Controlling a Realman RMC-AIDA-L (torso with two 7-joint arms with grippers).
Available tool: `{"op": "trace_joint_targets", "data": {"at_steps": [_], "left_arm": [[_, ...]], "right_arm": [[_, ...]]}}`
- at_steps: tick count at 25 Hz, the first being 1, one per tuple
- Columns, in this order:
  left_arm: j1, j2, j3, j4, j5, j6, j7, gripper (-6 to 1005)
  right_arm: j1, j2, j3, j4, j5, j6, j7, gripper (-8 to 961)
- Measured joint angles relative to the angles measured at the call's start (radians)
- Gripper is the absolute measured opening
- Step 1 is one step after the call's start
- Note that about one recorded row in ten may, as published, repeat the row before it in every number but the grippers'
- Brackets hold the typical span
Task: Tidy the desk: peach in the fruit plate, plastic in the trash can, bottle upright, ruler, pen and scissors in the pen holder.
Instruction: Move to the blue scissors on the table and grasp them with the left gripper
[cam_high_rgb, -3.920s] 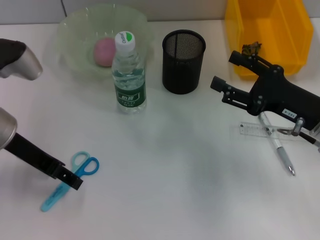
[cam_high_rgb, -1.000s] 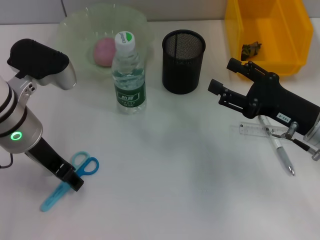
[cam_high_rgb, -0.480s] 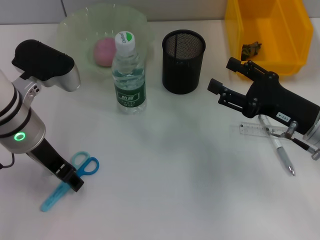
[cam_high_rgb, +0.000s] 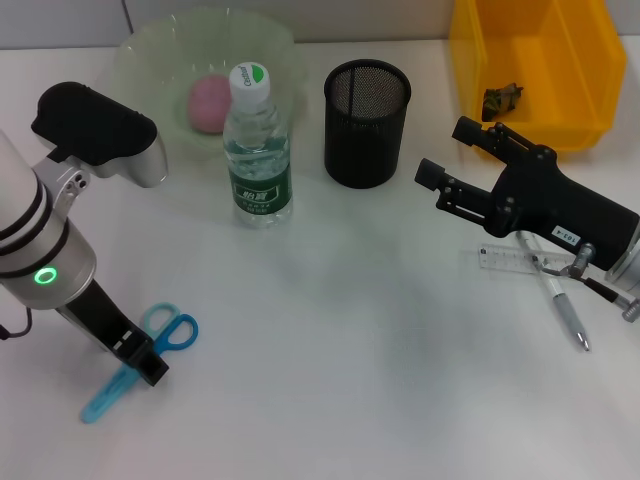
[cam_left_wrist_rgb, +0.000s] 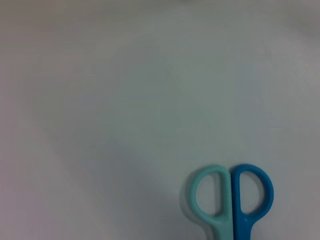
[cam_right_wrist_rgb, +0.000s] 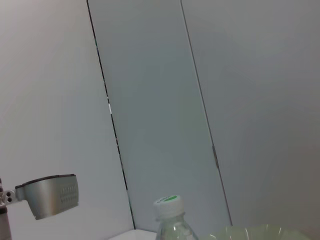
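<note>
We judge the step in hand to be the scissors pickup. Starting at the left of the desk, our left gripper (cam_high_rgb: 143, 366) is down at the scissors (cam_high_rgb: 140, 361), low over the middle of the tool, where handles meet blades. We cannot tell from these views whether its fingers are spread or closed on the scissors.

The scissors lie flat on the near left of the desk. Their long axis runs diagonally: the two handle rings point up and to the right toward the desk centre, and the light blue blade end points down and to the left toward the near edge. In the left wrist view the rings (cam_left_wrist_rgb: 232, 194) sit side by side, so the blades appear closed.

The next move calls for a firm grip across the narrow neck, a lift, then a turn to bring the long axis vertical over the pen holder (cam_high_rgb: 367, 122), blade end down.

Farther right, the bottle (cam_high_rgb: 259, 150) already stands upright and the peach (cam_high_rgb: 209, 102) is in the fruit plate (cam_high_rgb: 150, 60). At the right, our right gripper (cam_high_rgb: 455, 158) hovers with its fingers apart, holding nothing, near the ruler (cam_high_rgb: 510, 258) and pen (cam_high_rgb: 556, 300).
</note>
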Motion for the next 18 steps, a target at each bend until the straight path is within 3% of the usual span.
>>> {"op": "trace_joint_targets", "data": {"at_steps": [18], "left_arm": [[-0.007, -0.001, 0.037, 0.007, 0.011, -0.004, -0.016, 685]], "right_arm": [[-0.005, 0.0, 0.002, 0.0, 0.0, 0.002, 0.0, 824]]}}
